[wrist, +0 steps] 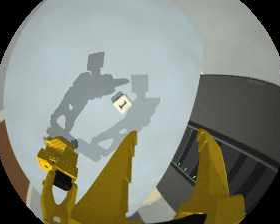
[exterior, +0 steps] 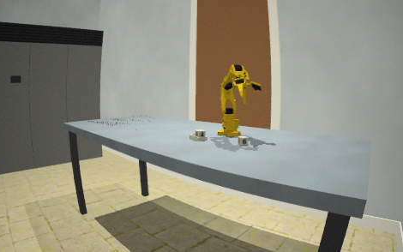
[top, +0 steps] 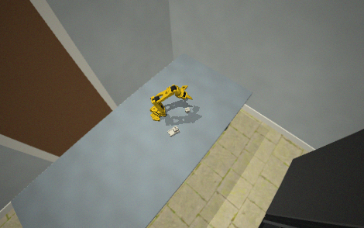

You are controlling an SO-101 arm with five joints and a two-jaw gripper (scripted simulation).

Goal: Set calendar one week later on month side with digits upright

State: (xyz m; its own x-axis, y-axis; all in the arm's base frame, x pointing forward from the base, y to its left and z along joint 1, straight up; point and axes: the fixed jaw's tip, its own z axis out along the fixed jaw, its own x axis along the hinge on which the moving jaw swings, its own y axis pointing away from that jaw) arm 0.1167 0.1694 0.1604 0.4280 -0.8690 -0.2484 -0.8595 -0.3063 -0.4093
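Observation:
A small white tray (exterior: pixel 198 137) lies on the grey-blue table and holds one white cube (exterior: pixel 200 133) whose near face shows a 4. The tray also shows in the overhead view (top: pixel 173 131). A second white cube (exterior: pixel 243 141) stands loose on the table to the right of the tray, near the arm's base, and its near face shows a 6. It also shows in the overhead view (top: pixel 187 110) and in the wrist view (wrist: pixel 122 103), inside the arm's shadow. My gripper (exterior: pixel 250 92) is raised high above the loose cube. Its jaws are parted with nothing between them.
The arm's yellow base (exterior: pixel 229 128) stands just behind the tray and the cube. The table's long front edge (top: pixel 212 145) runs close to the tray. A dark cabinet (exterior: pixel 42 90) stands on the floor off to the left.

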